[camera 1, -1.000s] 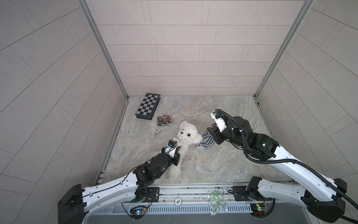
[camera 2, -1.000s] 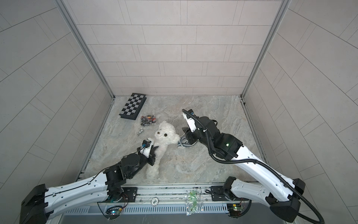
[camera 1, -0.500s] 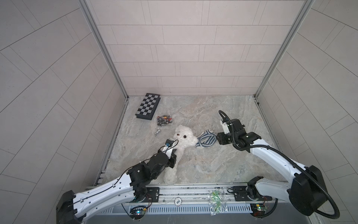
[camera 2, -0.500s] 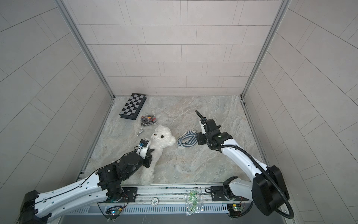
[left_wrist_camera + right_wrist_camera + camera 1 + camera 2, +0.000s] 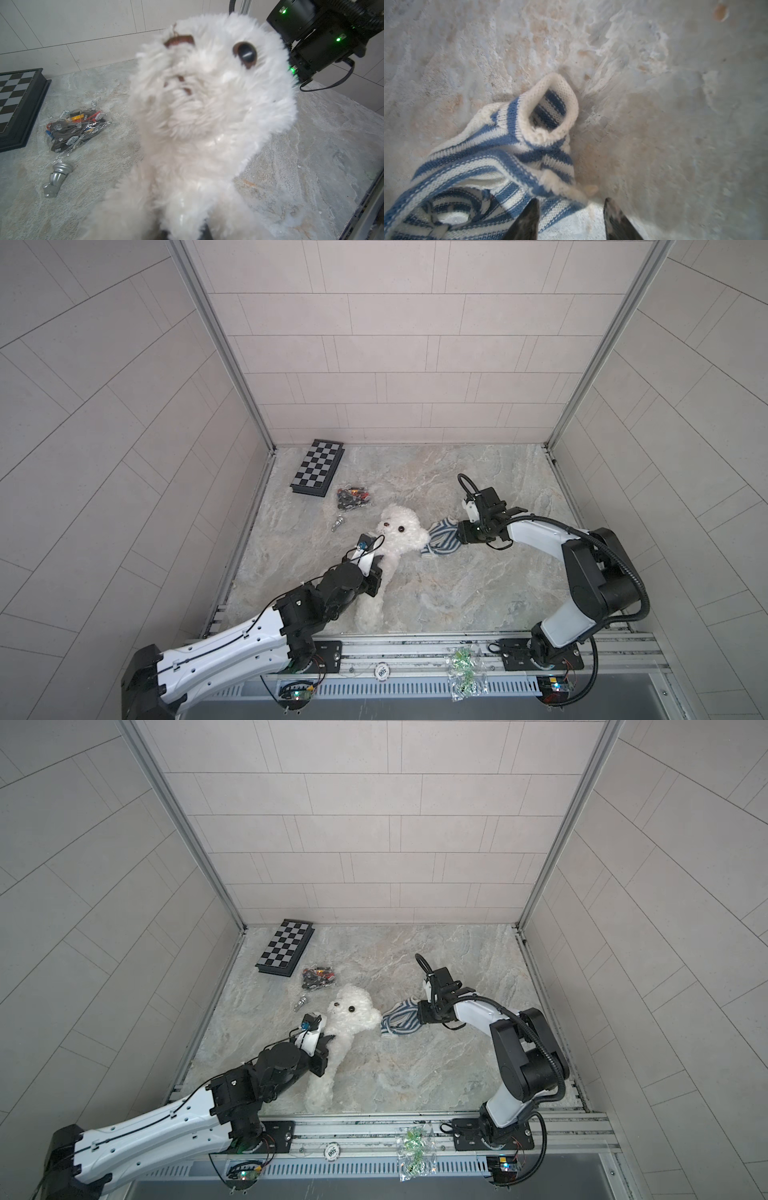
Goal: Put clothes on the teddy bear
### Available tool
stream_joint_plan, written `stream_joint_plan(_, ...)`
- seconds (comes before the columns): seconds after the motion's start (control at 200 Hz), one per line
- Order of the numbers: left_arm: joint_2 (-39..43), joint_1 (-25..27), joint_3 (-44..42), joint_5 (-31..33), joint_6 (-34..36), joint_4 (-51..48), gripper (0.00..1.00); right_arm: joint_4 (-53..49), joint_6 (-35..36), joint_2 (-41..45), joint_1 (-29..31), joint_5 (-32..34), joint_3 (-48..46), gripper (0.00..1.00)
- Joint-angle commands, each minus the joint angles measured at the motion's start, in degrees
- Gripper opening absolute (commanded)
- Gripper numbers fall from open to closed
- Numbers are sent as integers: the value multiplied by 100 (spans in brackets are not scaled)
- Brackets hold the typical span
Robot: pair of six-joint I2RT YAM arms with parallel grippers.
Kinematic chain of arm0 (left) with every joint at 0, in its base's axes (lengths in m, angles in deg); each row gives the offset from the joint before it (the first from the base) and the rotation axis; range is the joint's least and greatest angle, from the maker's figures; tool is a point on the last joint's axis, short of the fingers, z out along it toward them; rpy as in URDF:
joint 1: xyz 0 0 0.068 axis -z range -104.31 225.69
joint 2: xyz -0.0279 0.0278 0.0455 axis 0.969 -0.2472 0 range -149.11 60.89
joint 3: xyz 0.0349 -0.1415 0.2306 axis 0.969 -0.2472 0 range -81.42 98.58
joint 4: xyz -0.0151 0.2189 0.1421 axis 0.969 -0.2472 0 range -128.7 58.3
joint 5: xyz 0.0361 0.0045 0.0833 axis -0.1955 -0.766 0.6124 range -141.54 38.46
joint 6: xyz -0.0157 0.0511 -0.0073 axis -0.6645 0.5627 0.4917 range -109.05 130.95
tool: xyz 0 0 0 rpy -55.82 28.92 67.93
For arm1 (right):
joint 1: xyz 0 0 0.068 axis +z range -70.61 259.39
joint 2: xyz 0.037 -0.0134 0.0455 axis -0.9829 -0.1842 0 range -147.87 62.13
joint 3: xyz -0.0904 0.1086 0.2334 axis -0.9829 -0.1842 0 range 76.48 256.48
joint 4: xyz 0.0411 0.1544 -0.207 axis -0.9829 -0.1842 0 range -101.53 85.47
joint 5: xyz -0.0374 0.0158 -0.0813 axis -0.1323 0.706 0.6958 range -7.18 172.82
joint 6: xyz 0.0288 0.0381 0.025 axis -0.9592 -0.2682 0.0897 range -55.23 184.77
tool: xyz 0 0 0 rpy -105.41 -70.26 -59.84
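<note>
The white fluffy teddy bear [image 5: 400, 530] [image 5: 353, 1011] lies on the marble floor with its head toward the back wall and its legs toward the front rail. My left gripper [image 5: 379, 566] [image 5: 330, 1046] is shut on the fur at its side. In the left wrist view the bear [image 5: 207, 108] fills the frame and fur hides most of the gripper [image 5: 185, 232]. A blue-and-white striped shirt [image 5: 442, 537] [image 5: 399, 1019] lies crumpled just right of the bear's head. My right gripper [image 5: 459, 533] [image 5: 571, 202] is open, low at the shirt's [image 5: 500, 158] right end, with the hem between its fingertips.
A folded chessboard [image 5: 318, 466] sits at the back left. Beside it lie a clear bag of small parts [image 5: 352, 498] and a silver chess piece [image 5: 337, 523]. A small plastic bag [image 5: 461, 672] rests on the front rail. Tiled walls enclose three sides.
My right arm has pulled back to the right and dropped low to the shirt's right end. The left gripper still holds the bear, which has shifted slightly.
</note>
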Motion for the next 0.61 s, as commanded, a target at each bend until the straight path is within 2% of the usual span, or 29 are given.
stream_joint_plan(0.0, -23, 4, 243, 31, 92, 254, 0, 239, -56, -208, -53, -177, 86, 49)
stream_joint_plan(0.04, -37, 2, 266, 59, 102, 233, 0, 281, -57, -263, -71, -188, 88, 46)
stream_joint_plan(0.17, -37, -16, 276, 84, 99, 234, 0, 366, -58, -330, -117, -137, 94, 22)
stream_joint_plan(0.365, -98, -36, 301, 87, 82, 239, 0, 336, 41, -115, -126, 25, 50, 0)
stream_joint_plan(0.506, -103, -56, 238, 109, 67, 245, 0, -208, 315, 699, -18, 533, 55, 0)
stream_joint_plan(0.601, -123, -98, 165, 107, 39, 289, 0, -952, 697, 1330, 283, 1369, 265, 0)
